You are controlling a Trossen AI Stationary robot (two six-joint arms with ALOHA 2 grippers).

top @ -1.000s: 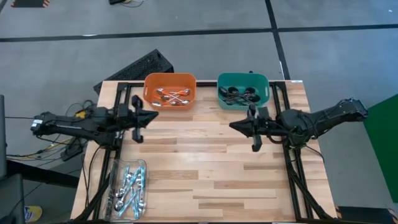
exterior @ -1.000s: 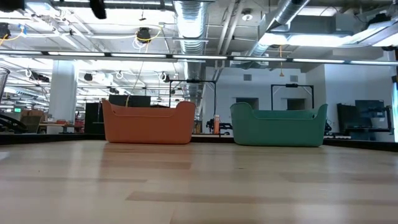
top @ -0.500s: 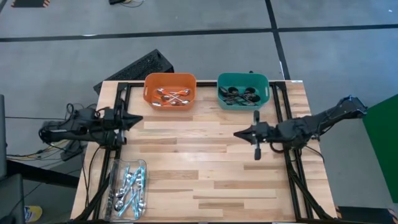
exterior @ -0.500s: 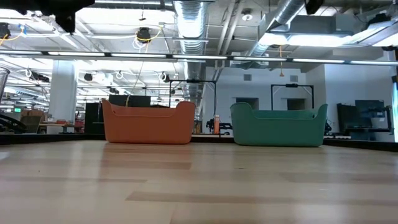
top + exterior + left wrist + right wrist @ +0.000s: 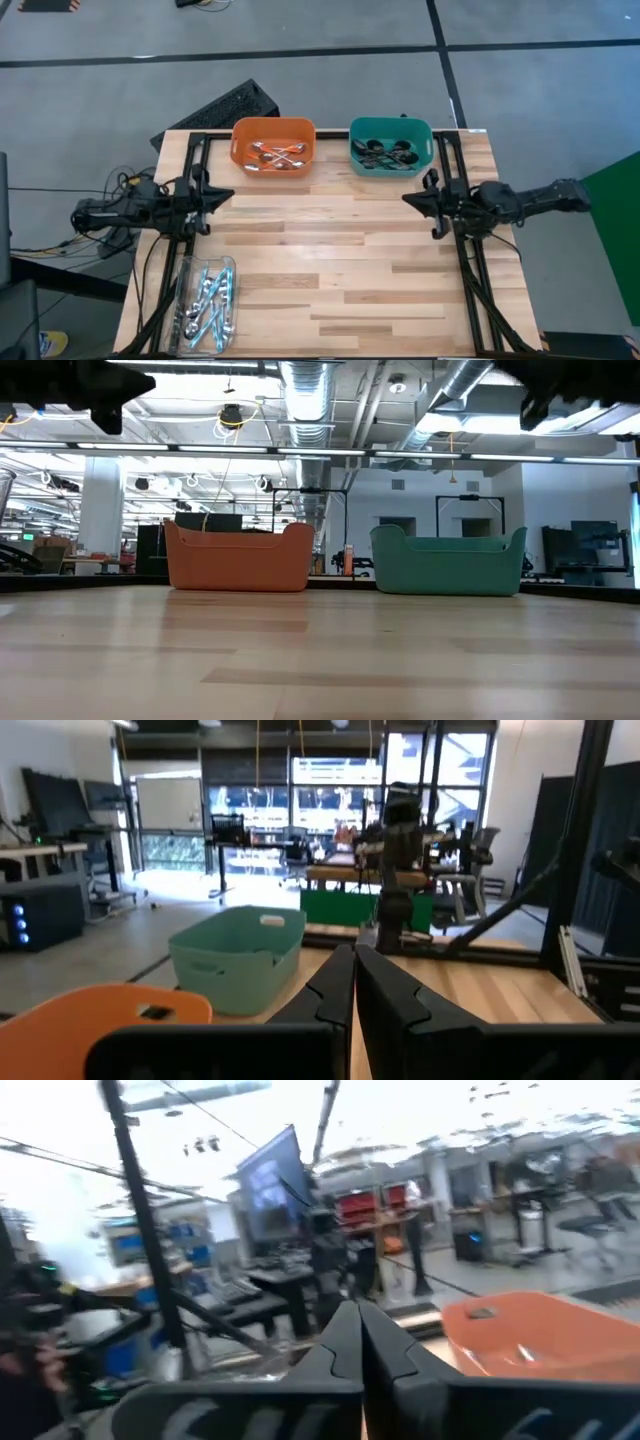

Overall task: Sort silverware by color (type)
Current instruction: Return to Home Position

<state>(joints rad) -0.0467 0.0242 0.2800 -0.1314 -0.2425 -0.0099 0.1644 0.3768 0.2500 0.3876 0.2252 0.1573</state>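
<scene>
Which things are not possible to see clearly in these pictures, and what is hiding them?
Low view: the walls of the orange bin and the teal bin hide what lies inside.
High view: the spoons in the clear bin overlap and are too small to count.
Low view: the clear bin lies outside the picture.

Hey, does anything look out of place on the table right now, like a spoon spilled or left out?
Nothing stands out. The spoons lie inside the orange bin, teal bin and clear bin; none shows on the bare table. The left gripper and right gripper are shut, empty, at the table's sides.
</scene>
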